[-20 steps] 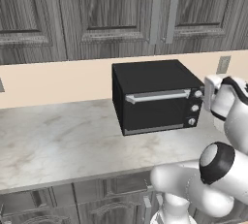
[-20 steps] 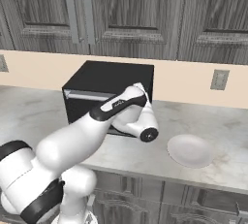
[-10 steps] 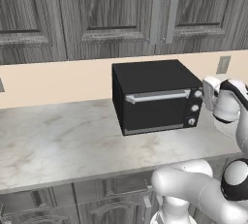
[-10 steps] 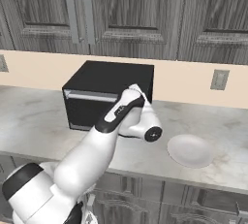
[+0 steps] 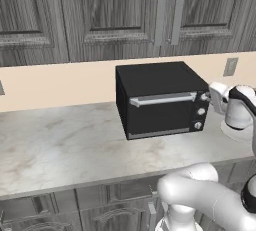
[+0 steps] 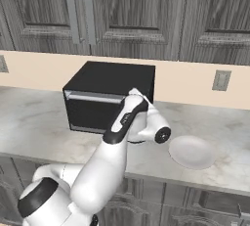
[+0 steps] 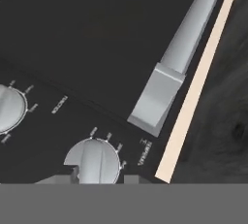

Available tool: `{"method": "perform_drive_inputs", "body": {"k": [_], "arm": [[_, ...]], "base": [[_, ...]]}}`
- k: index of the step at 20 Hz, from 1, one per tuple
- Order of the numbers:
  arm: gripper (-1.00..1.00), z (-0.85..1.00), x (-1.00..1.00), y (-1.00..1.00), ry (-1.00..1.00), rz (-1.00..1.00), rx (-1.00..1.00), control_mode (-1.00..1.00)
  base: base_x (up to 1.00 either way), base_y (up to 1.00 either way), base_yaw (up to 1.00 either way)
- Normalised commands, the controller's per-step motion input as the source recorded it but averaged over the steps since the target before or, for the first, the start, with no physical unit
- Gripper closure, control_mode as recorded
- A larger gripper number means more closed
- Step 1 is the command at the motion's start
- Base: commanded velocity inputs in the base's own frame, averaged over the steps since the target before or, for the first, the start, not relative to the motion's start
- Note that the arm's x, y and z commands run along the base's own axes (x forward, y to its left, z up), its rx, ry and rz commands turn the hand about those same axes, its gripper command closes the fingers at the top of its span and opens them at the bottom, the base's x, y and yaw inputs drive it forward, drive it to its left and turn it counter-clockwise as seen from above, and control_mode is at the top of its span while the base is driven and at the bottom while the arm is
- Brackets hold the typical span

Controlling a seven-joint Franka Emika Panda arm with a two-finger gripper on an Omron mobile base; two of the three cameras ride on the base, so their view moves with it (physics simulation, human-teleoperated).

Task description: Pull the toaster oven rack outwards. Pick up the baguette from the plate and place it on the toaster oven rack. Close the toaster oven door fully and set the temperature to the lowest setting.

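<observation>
So the end effector [image 7: 97,178] sits at a knob [image 7: 93,161] at the frame's bottom. Can't tell if it's gripping. Oven door [image 5: 159,115] is shut.

the arm [image 6: 105,164] is built of smooth, glossy white rounded shells, with a fat white elbow bulge at 5 o'clock in the left base view and a black band at the shoulder joint at 7 o'clock in the right base view. a long black strip with small pale marks runs along the forearm, and the wrist housing [image 6: 155,128] ends in a round dark cap. the hand [image 5: 235,106] is white with a black collar on top.
</observation>
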Motion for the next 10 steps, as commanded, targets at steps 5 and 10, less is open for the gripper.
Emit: {"method": "perform_drive_inputs", "body": {"k": [5, 10], "arm": [[1.0, 0.06, 0.0, 0.2, -0.01, -0.01, -0.14, -1.0], [1.0, 0.1, 0.01, 0.24, 0.0, -0.08, -0.17, -1.0]], "base": [[0.0, 0.0, 0.0], [0.0, 0.0, 0.0]]}}
